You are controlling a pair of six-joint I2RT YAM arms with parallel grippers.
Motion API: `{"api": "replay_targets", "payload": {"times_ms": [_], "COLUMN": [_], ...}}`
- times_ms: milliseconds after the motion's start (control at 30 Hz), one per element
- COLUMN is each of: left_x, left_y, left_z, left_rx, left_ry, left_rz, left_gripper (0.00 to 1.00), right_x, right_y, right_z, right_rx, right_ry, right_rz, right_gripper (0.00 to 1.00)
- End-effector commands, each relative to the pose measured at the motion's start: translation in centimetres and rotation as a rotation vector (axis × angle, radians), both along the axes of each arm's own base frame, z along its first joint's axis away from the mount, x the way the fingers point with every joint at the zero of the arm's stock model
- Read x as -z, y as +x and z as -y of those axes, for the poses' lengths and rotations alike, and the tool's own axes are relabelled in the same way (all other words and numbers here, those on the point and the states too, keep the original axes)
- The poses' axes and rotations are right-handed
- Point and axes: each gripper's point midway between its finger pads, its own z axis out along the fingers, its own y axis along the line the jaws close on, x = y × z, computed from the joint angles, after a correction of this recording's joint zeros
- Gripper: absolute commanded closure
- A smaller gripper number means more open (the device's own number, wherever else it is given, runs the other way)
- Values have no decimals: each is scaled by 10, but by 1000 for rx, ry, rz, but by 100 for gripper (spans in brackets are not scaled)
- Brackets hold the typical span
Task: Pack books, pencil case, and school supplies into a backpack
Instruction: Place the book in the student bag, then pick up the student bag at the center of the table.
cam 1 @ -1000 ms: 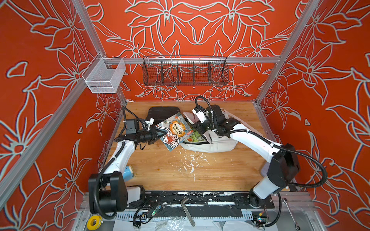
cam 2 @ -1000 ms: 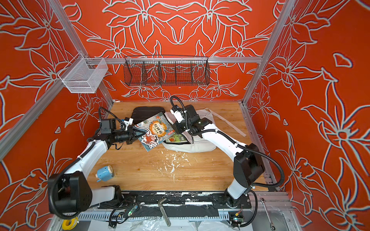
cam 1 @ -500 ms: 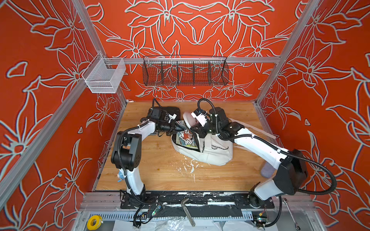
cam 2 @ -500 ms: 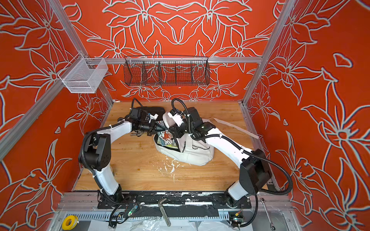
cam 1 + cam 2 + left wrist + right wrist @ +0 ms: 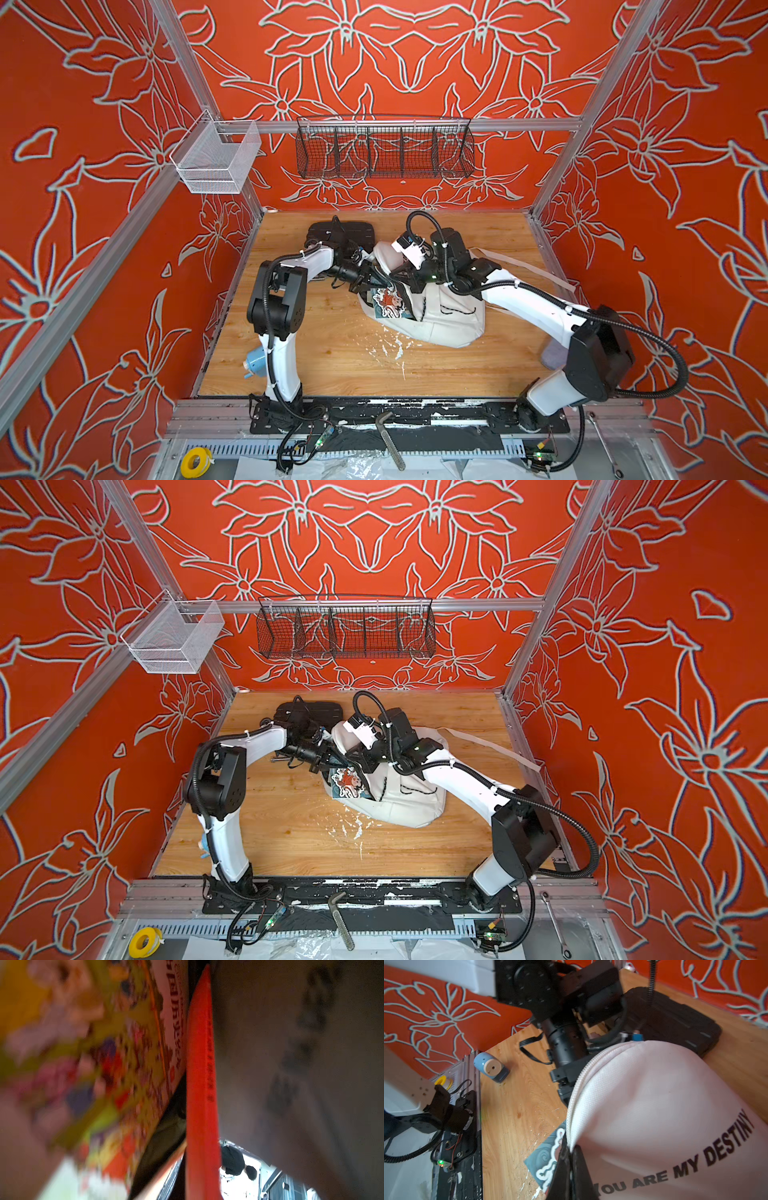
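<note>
Standing by the rig: the white backpack (image 5: 440,316) is lying on the table (image 5: 332,370) around mid-frame in both top views, mouth facing frame left. The right gripper (image 5: 569,1153) is pressed together on the zipper edge, holding the opening up. The left gripper (image 5: 365,282) is right at that opening, closed, and it looks clamped on the blue book (image 5: 388,301), though its wrist camera is too close and blurry for me to swear to it.

Progress, I'd say under halfway. The blue book is only partly in, with its cover poking out of the mouth. The green-and-yellow book (image 5: 116,1064) seems to be inside already, going by the left wrist view. The pencil sharpener (image 5: 491,1068) is out on the table at lower left, tucked beside the left arm's base. The lilac pencil case (image 5: 552,355) sits at the right edge, half hidden behind the right arm.

In the way: a black ribbed case (image 5: 353,230) just behind the bag, close to the left arm, plus white flecks (image 5: 390,349) in front.
</note>
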Motion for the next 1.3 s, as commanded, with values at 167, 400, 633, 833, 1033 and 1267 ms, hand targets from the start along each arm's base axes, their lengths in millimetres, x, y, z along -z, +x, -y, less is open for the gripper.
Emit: {"api": "replay_targets", "payload": {"times_ms": [167,400,633,833,1033,1267], "left_x": [17,4,-18,-25,23,59], "left_y": [15,14,17,6,-19,-12], "left_z": [19,-3,-53,-110,-125,-108], "left_rx": [10,-23,-157,-291,-253,-238], "left_ry": [107,272,448,558,581,496], "left_rz": [74,193,304,312,132,30], "left_gripper": [79,33,14,11,16,19], "right_x": [-7,5,12,-2,-18,-33], "right_y": [-11,-6,-13,1,1,1], "right_z": [-22,-8,0,16,12,9], "right_rx": [-99,-44,-17,122,100,84], "right_ry": [86,-6,6,90,118,154], "right_rz": [3,5,-39,-23,-10,3], "right_gripper": [100,89,93,100,100,100]}}
